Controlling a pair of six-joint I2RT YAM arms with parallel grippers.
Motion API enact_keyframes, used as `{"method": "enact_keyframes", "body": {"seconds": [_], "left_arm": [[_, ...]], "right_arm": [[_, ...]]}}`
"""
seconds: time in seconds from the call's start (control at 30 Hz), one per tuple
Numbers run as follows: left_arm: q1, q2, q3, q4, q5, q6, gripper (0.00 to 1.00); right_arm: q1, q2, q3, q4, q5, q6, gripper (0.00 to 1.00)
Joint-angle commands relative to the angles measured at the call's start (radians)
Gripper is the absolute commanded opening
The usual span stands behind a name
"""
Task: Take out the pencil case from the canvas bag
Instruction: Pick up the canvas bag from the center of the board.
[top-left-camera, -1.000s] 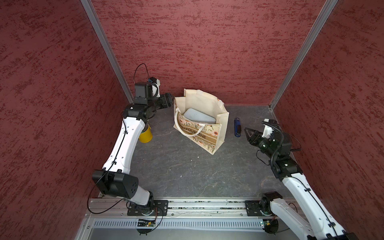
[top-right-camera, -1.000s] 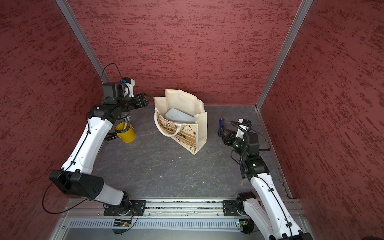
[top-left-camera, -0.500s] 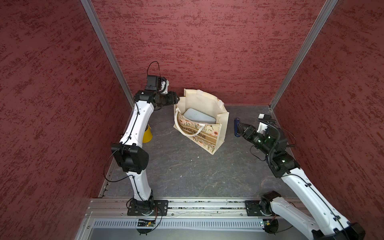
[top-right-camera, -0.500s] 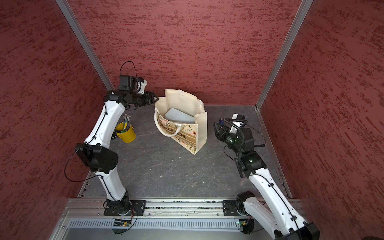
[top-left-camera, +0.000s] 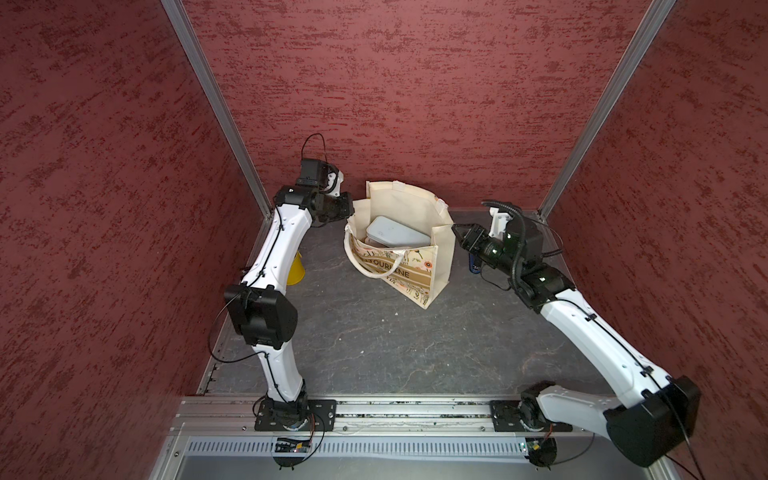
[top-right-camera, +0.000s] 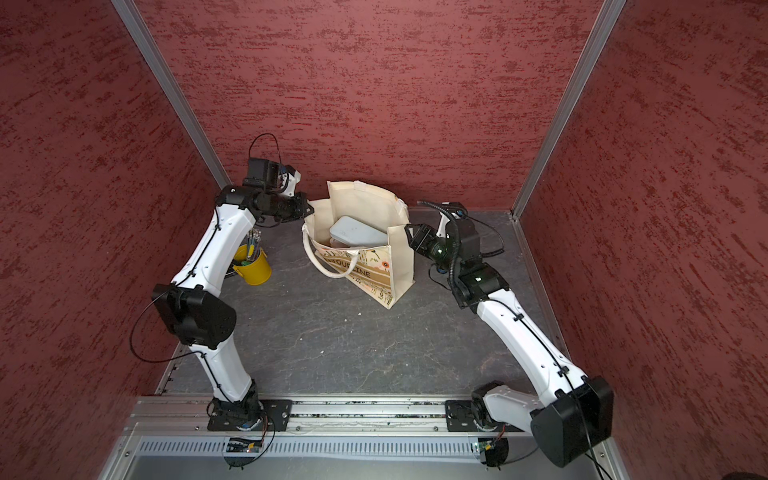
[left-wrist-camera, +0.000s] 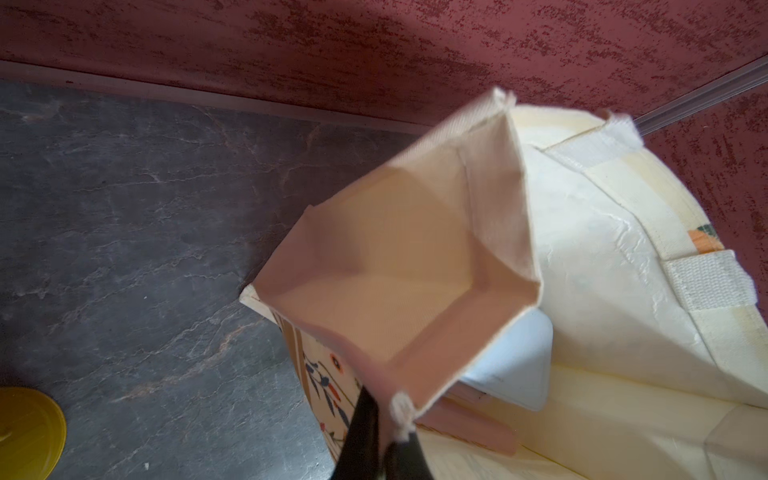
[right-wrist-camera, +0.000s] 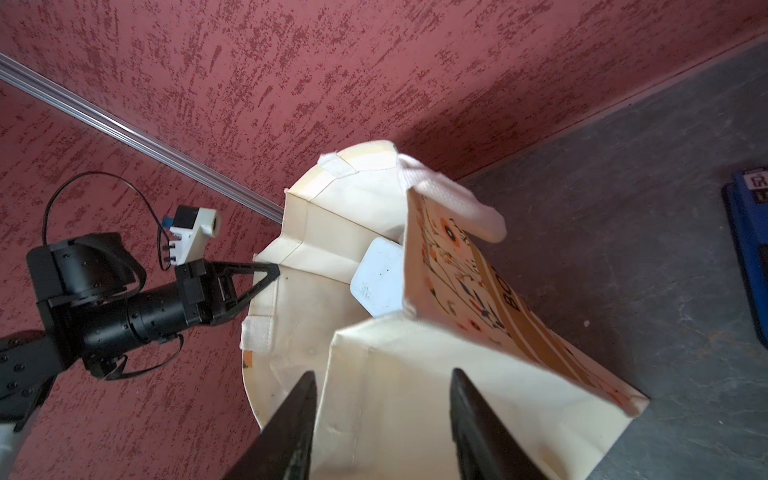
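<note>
The cream canvas bag (top-left-camera: 432, 266) (top-right-camera: 397, 266) stands open at the back of the table, floral front facing me. A pale grey-blue pencil case (top-left-camera: 397, 232) (top-right-camera: 357, 232) (left-wrist-camera: 515, 365) (right-wrist-camera: 378, 278) lies slanted inside it, partly hidden by the front panel. My left gripper (top-left-camera: 348, 209) (top-right-camera: 308, 209) (left-wrist-camera: 386, 415) is shut on the bag's left top rim. At the bag's right side my right gripper (top-left-camera: 455, 229) (top-right-camera: 409, 231) (right-wrist-camera: 382, 376) stands open, and the corner of the side panel's rim lies between its fingers (right-wrist-camera: 305, 399).
A yellow cup (top-right-camera: 253, 268) (top-left-camera: 296, 270) (left-wrist-camera: 25, 432) holding pens stands left of the bag, under my left arm. A blue object (top-left-camera: 473, 266) (right-wrist-camera: 748, 249) lies on the table right of the bag. The red back wall is close behind. Something pink (left-wrist-camera: 465, 428) lies under the case.
My left gripper reached the bag's left rim and closed on it. The right arm swung in from beside the blue object to the bag's right side, and its jaws opened wider.
</note>
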Motion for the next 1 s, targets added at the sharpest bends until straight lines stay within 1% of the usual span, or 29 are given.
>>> {"method": "enact_keyframes", "body": {"seconds": [0.0, 0.03, 0.13, 0.23, 0.33, 0.43, 0.6, 0.73, 0.83, 0.93, 0.97], "left_arm": [[0.005, -0.12, -0.145, 0.051, 0.013, -0.046, 0.05], [0.009, -0.161, -0.207, 0.081, 0.021, -0.064, 0.05], [0.024, -0.267, -0.351, 0.155, 0.061, -0.122, 0.05], [0.026, -0.371, -0.466, 0.214, 0.061, -0.158, 0.05], [0.025, -0.443, -0.556, 0.249, 0.053, -0.179, 0.05], [0.023, -0.493, -0.641, 0.281, 0.051, -0.202, 0.05], [0.014, -0.588, -0.762, 0.327, 0.051, -0.244, 0.05], [0.005, -0.639, -0.811, 0.308, 0.051, -0.233, 0.05], [0.004, -0.66, -0.832, 0.28, 0.047, -0.213, 0.06], [0.003, -0.685, -0.85, 0.253, 0.035, -0.192, 0.07], [0.006, -0.695, -0.856, 0.246, 0.03, -0.18, 0.07]], "right_arm": [[0.009, 0.055, 0.124, -0.109, 0.057, -0.127, 0.58], [0.01, 0.081, 0.164, -0.137, 0.061, -0.147, 0.59], [0.023, 0.156, 0.258, -0.227, 0.081, -0.194, 0.67], [0.048, 0.227, 0.345, -0.318, 0.124, -0.254, 0.74], [0.066, 0.305, 0.422, -0.384, 0.118, -0.316, 0.76], [0.088, 0.347, 0.463, -0.407, 0.095, -0.351, 0.76], [0.119, 0.376, 0.461, -0.434, 0.155, -0.367, 0.76], [0.126, 0.377, 0.428, -0.435, 0.166, -0.405, 0.69], [0.128, 0.365, 0.388, -0.411, 0.162, -0.426, 0.62], [0.13, 0.346, 0.354, -0.398, 0.151, -0.441, 0.49], [0.131, 0.339, 0.346, -0.398, 0.147, -0.445, 0.44]]}}
